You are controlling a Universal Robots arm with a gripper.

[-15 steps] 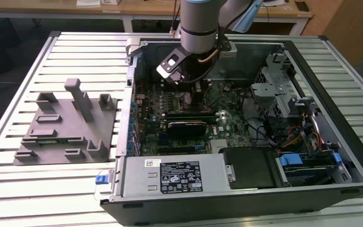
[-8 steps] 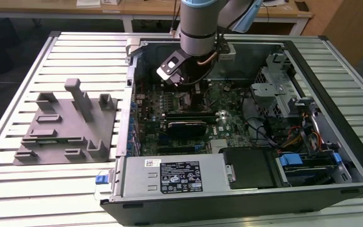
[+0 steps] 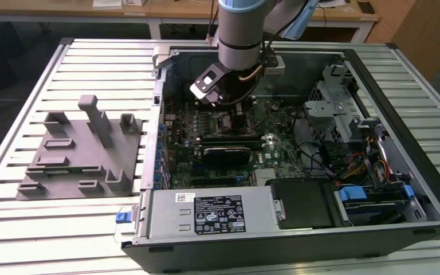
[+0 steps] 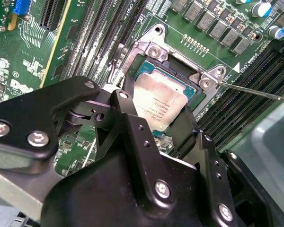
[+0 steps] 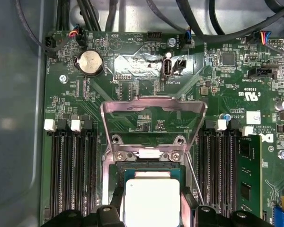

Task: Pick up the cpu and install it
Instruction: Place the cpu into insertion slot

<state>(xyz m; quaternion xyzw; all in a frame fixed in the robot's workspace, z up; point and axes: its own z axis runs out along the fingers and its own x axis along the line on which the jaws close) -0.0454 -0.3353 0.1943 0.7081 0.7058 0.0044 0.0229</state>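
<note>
One cpu (image 4: 158,106): thin, flat square with a silvery-grey top plate, faint print and a pale rim. It lies level at the open socket (image 4: 154,47); I cannot tell whether it is fully seated.
Where: inside the computer case (image 3: 281,255), under the arm (image 3: 239,34) in the upper middle of the exterior view. In the first wrist view the load plate (image 5: 154,101) stands raised next to it.
Gripper (image 4: 156,112): clenched on the cpu, with black fingers (image 4: 123,106) against two opposite edges.
Handling: probably light, stiff, smooth on top and fragile underneath. Tilt or force could harm the socket contacts.
Hold: by opposite edges, as gripped now, leaving the underside untouched.
</note>
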